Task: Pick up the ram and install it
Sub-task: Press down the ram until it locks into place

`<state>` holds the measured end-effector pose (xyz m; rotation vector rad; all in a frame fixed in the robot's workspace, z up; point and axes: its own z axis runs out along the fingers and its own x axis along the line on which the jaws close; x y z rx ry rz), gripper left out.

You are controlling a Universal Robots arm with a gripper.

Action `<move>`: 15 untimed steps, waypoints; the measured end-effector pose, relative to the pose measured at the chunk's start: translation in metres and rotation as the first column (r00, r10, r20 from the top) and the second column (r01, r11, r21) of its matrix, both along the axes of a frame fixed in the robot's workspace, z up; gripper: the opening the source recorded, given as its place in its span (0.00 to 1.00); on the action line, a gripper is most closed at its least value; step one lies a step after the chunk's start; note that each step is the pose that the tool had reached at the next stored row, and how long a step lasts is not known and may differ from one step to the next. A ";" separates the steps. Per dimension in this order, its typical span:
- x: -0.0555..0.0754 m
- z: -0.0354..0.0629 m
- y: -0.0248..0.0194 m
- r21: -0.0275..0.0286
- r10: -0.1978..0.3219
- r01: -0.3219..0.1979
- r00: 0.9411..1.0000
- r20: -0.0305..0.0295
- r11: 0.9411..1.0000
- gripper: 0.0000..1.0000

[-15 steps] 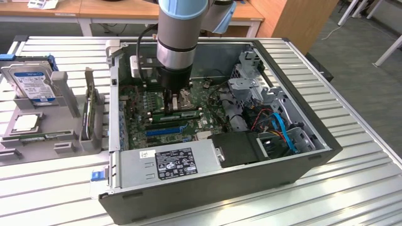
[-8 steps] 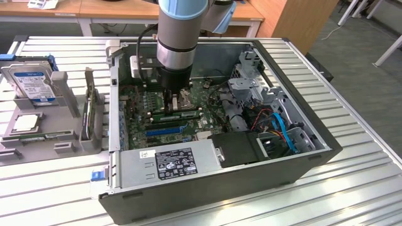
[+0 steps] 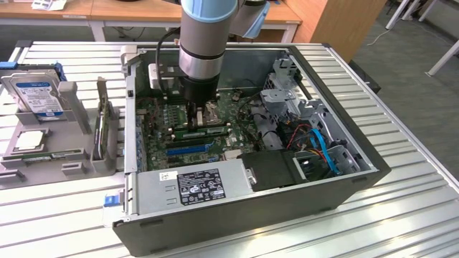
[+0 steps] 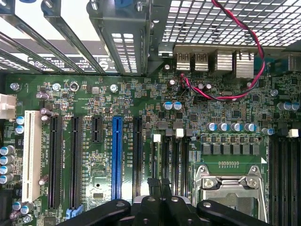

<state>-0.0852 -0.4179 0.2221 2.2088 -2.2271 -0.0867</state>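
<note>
The ram (image 3: pixel 54 156), a thin green stick, stands in a memory slot on the motherboard, right under the gripper; another lies flat in the front groove of a grey holder (image 3: pixel 72 166) at the exterior view's left, well away from the arm. My gripper (image 3: pixel 195 119) hangs inside the open computer case (image 3: pixel 251 223), low over the motherboard (image 3: pixel 161 145). In the wrist view the gripper (image 4: pixel 159 184) is shut, its dark fingertips together over the black memory slots (image 4: pixel 176 160) beside the silver processor socket (image 4: pixel 228 183). I see nothing between the fingers. Whether they touch the slots I cannot tell.
On the holder also stand a silver hard drive (image 3: pixel 36 91) with a blue-white label and an upright green expansion card (image 3: pixel 105 126). A power supply (image 3: pixel 193 185), a drive cage (image 3: pixel 283 99) and blue cables (image 3: pixel 326 153) crowd the case. A red-black wire (image 4: pixel 221 96) loops near the rear ports.
</note>
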 end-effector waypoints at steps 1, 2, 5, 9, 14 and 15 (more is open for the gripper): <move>0.000 0.0000 0.0000 0.000 0.000 0.000 1.000 0.000 1.000 0.10; 0.000 0.0001 0.0000 0.000 0.000 0.000 1.000 0.000 1.000 0.10; 0.000 0.0049 0.0001 0.001 0.000 0.000 1.000 0.000 1.000 0.10; 0.000 0.0167 0.0000 0.000 0.000 0.000 1.000 0.000 1.000 0.10; 0.000 0.0321 0.0000 0.000 0.000 0.000 1.000 0.000 1.000 0.10; 0.000 0.0350 0.0000 0.000 0.000 0.000 1.000 0.000 1.000 0.10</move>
